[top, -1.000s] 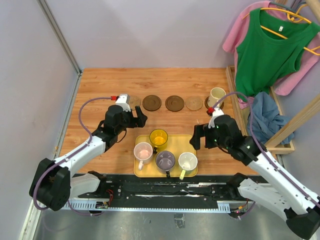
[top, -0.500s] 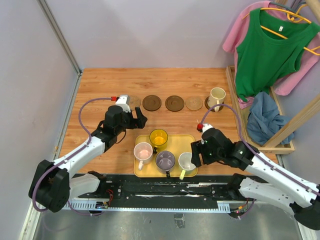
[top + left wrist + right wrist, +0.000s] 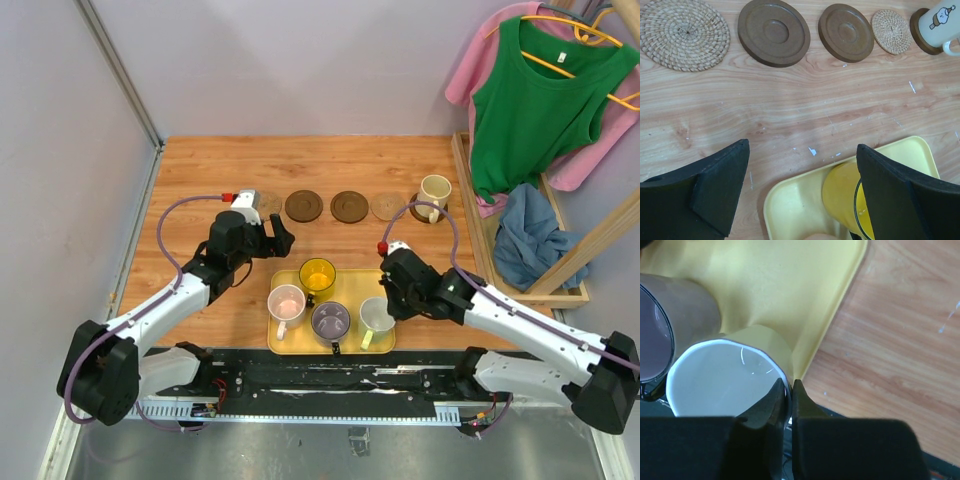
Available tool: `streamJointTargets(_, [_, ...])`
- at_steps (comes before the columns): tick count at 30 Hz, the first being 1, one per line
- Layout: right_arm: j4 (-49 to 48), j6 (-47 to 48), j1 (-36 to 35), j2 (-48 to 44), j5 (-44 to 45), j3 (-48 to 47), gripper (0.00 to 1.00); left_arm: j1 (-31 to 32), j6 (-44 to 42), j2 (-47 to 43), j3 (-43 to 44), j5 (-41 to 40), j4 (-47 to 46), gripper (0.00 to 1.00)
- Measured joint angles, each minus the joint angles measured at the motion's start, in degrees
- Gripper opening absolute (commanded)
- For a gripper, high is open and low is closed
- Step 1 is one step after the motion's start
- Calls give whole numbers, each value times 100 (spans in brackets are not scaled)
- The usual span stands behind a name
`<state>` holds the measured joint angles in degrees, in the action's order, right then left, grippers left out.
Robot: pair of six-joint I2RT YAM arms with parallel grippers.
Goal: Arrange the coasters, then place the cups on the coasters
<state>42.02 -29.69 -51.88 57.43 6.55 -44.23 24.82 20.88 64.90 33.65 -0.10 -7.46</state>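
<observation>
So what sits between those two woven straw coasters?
Two dark brown coasters, lying side by side without touching, clearest in the left wrist view.

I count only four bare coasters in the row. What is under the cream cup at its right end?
A dark brown coaster lies under the cream cup; its rim shows at the cup's left in the left wrist view. The cup covers the rest of its face.

Reaches to 2 o'clock with left gripper (image 3: 280, 238), fingers (image 3: 720, 190) spread wide; reaches to 10 o'clock with right gripper (image 3: 788, 390), pinching pale cup (image 3: 720, 375).
</observation>
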Motion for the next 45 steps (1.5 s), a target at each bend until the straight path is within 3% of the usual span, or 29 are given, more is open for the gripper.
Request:
streamJointTargets(8, [-280, 374, 0, 678, 470, -402, 1, 0, 24, -7, -57, 24, -55, 92])
streamJointTargets(23, [-1099, 2131, 4, 1700, 1451, -1038, 2, 0, 20, 61, -66, 31, -234, 92])
streamJointTargets(26, [-1279, 2275, 66, 1770, 1429, -1049, 9, 0, 20, 68, -66, 31, -234, 92])
streamJointTargets(31, [-1576, 2411, 262, 1773, 1338, -1034, 33, 0, 20, 109, -66, 31, -251, 92])
streamJointTargets(37, [-1884, 2516, 334, 1633, 1349, -1034, 46, 0, 17, 157, -66, 33, -271, 92])
streamJointTargets(45, [-1976, 2500, 339, 1541, 1432, -1034, 72, 0, 20, 160, -66, 44, -275, 92])
